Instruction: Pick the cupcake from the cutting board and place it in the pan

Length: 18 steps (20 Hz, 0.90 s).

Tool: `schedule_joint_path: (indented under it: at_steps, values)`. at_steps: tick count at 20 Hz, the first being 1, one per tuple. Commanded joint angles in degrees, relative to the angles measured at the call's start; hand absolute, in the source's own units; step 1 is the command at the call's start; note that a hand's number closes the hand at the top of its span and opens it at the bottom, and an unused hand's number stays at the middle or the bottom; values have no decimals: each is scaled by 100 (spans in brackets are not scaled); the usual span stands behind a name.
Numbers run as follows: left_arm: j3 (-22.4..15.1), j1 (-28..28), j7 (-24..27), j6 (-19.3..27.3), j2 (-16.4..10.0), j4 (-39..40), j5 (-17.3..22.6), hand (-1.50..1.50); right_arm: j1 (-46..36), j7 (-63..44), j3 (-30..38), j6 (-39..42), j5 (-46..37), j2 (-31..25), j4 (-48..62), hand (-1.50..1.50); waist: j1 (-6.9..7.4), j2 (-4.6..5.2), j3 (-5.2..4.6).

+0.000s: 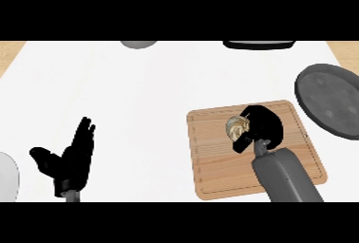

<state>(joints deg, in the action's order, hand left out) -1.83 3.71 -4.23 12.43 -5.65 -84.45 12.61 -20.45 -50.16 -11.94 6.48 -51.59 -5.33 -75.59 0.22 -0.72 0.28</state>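
down on the board now, watching the right hand: curled round the cupcake, arching fingers over the top and hooking in beneath, so call that a grip on it. leaves only the pale left side of the cupcake peeking out, burying the rest in black. comes in from the lower edge on the grey forearm, angled up and a touch left, a sensible line for wrapping the cupcake from its right side. keeps the cupcake over the board's upper middle for now, and impossible to say whether lifted clear of the wood or resting on it. looks like the pick stage, then, with the carry not yet begun. over to the pan: dark, round, just beside the board's upper right corner, partly cut by the view's right edge, showing nothing inside. handy spot, that, placed so as to need only a short swing up and right, judging from here. worth lifting first to clear the pan's rim, and worth keeping the cupcake upright, being soft on top and probably easy to squash or smear. meanwhile, at lower left, spotting the left hand, open, fingers up, at rest, well apart from the board and out of the way. along the far edge of the counter, just glimpsing a grey thing and a black thing, both cut off and too little shown to name.
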Motion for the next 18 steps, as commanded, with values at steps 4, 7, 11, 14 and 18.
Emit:
schedule_joint_path:
  at_steps: [4,7,11,14,18]
  values:
    - [-113,123,44,94,249,430,-165,0,198,-26,-153,-10,-216,148,-192,150,-30,66,-30]
    - [-77,194,-318,19,85,-6,-40,0,676,1101,-584,328,-37,-262,-294,150,-42,55,-26]
    - [-69,283,-212,66,151,32,-56,0,803,2401,-1659,1130,68,-722,-1114,150,-88,8,-33]
    - [11,384,-211,48,66,-96,-43,0,1450,2667,-1933,923,-176,-1284,-2216,150,-160,8,-32]
    - [-92,250,-318,139,222,-32,-81,0,1613,2777,-1603,310,-563,-1864,-3424,150,-205,13,-30]
